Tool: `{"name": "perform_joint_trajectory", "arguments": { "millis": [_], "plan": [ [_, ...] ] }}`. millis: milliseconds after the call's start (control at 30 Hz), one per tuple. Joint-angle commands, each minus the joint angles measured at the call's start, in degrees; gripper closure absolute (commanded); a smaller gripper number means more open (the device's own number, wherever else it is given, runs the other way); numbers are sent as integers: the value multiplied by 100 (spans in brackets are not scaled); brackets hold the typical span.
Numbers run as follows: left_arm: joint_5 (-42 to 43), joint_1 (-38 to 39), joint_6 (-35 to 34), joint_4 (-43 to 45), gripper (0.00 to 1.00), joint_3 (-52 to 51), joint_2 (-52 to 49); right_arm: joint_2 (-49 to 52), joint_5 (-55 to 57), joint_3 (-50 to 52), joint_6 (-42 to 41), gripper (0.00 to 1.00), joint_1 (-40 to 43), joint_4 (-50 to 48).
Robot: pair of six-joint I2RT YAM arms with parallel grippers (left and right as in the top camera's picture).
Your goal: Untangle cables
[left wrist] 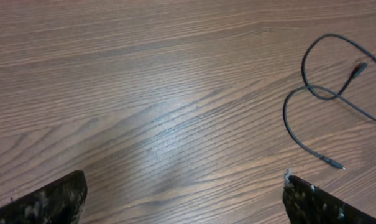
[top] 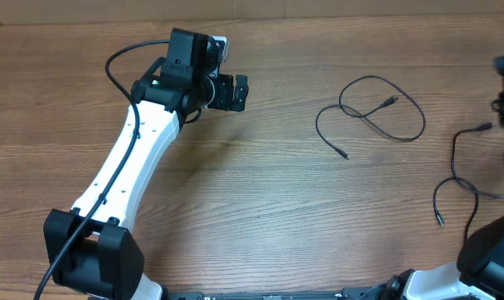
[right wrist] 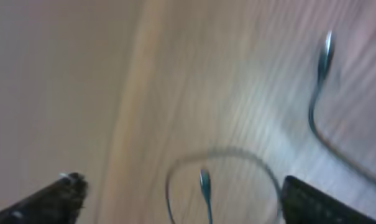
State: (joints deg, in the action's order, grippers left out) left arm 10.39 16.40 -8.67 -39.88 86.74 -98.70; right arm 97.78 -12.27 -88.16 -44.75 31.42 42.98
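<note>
1. The looped cable (top: pixel 364 115) lay well right of the left gripper (top: pixel 239 93); the second cable (top: pixel 454 158) lay farther right.
2. The left gripper and the right gripper (right wrist: pixel 189 198) were both spread wide, holding nothing.
3. The cables looked light and floppy; best to pinch near a plug.

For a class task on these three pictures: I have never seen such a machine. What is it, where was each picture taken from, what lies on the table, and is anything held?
It is a robot with two arms at a wooden table; the white left arm shows from above. One camera looks down; one sits on each wrist, its arm's two fingers at the bottom corners. Lying on the table: a thin black looped cable near the middle, more black cabling at the right. The left gripper is open over bare wood. The right gripper, in a blurred picture, is open above cable ends. Nothing is held.
</note>
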Motion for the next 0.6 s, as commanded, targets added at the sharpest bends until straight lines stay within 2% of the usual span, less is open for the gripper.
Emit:
{"name": "perform_joint_trajectory", "arguments": {
  "millis": [0, 267, 567],
  "plan": [
    [-50, 7, -35, 2, 0, 127, 46, -28, -378, -68, 157, 0, -269, 426],
    [-50, 7, -35, 0, 0, 127, 46, 105, -367, 258, 203, 0, -977, 1097],
    [-50, 11, -35, 0, 0, 127, 46, 125, 127, 1488, -1283, 0, -1864, 879]
  ]
}}
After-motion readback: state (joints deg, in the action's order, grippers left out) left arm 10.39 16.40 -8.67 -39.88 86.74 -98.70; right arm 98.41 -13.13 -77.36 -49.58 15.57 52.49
